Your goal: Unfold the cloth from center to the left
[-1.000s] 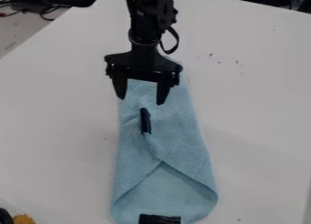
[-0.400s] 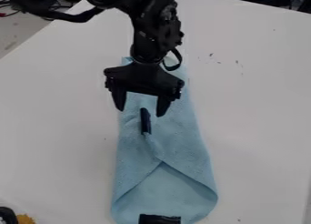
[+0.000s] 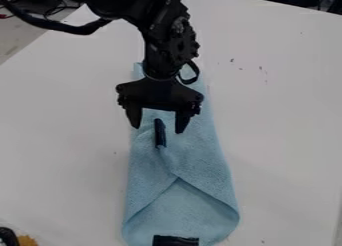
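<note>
Camera view has the claw (image 3: 157,130) spread open above the folded blue cloth (image 3: 200,165), likely to pinch the dark strip (image 3: 160,135) beneath it.

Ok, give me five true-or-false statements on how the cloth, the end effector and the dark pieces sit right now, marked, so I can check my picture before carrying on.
1. The end effector is open, its two fingers apart. True.
2. The cloth is fully unfolded. False: it lies as a long folded strip, with slanting folded edges that meet in a peak on its lower part.
3. The narrow dark strip is on the cloth. True.
4. The wide black piece is at the top edge of the view. False: the wide black piece is at the bottom edge, by the cloth's near end.
5. The table under the cloth is white. True.
</note>
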`<state>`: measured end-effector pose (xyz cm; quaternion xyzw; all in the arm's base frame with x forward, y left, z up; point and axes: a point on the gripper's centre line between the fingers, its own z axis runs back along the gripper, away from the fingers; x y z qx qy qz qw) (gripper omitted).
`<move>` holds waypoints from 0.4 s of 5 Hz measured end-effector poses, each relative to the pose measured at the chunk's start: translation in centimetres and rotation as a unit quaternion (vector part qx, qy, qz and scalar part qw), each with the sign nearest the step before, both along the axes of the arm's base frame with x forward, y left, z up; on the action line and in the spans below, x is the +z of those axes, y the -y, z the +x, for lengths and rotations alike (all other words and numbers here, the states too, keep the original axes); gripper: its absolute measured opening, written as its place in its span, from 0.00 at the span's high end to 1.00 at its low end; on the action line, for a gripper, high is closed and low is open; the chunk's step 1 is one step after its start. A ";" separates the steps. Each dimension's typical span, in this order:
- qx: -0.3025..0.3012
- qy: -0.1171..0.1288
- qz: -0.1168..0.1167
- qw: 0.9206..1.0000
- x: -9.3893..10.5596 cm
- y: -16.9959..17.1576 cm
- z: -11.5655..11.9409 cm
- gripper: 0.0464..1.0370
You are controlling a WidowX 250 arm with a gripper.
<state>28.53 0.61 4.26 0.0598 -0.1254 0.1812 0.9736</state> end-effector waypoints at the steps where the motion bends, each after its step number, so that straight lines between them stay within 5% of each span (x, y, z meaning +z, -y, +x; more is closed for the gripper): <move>1: -0.003 -0.013 -0.009 1.000 -1.2 -0.2 0.1 0.04; 2: -0.011 -0.023 -0.023 0.999 -2.5 -0.4 0.4 0.06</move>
